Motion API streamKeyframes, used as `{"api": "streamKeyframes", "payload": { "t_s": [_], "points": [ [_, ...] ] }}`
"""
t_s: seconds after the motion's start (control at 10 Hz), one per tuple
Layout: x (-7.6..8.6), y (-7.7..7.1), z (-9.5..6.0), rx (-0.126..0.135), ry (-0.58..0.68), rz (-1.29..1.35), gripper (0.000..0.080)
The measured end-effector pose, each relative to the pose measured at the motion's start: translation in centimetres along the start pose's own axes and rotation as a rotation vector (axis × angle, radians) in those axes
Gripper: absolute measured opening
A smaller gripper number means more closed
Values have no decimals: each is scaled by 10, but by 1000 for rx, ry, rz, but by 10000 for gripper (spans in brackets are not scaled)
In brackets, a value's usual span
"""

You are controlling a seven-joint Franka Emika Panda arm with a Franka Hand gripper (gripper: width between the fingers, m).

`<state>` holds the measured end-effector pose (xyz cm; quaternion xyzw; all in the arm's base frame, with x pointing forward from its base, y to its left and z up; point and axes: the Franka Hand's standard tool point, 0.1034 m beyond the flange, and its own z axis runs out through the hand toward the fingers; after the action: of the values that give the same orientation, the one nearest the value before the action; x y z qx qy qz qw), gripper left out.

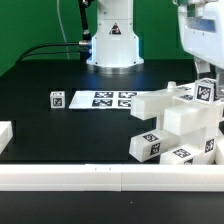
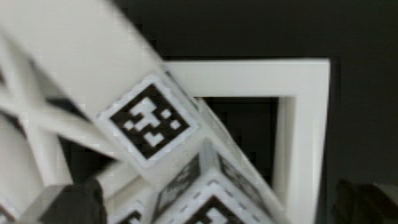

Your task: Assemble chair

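The chair's white parts [image 1: 178, 125] are stacked at the exterior view's right, and black-and-white tags show on several faces. My gripper [image 1: 205, 78] hangs over the top of that stack, at a tagged piece [image 1: 205, 92]. In the wrist view a slanting white bar with a tag [image 2: 151, 120] fills the middle. The corner of the white rail around the work area lies behind it. My gripper [image 2: 217, 205] stands open. Its dark fingertips [image 2: 71, 205] sit wide apart at either side of the tagged pieces, and I cannot see them pressing on anything. A small tagged cube [image 1: 56, 98] lies alone further left.
The marker board [image 1: 112, 99] lies flat in the middle of the black table, in front of the robot's base [image 1: 112, 45]. A long plain white rail [image 1: 100, 178] runs along the front edge. A white block [image 1: 5, 135] sits at the left edge.
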<state>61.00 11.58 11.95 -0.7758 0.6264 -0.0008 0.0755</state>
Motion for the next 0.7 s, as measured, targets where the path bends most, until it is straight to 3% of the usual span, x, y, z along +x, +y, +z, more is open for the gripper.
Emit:
{"api": "streamKeyframes", "payload": {
  "t_s": [0.1, 0.4, 0.5, 0.7],
  "points": [
    [-4, 3, -1, -44, 6, -199, 645],
    [-2, 2, -1, -39, 4, -404, 649],
    [-1, 5, 0, -75, 35, -580, 649],
    [8, 2, 0, -64, 54, -797, 649]
  ]
}}
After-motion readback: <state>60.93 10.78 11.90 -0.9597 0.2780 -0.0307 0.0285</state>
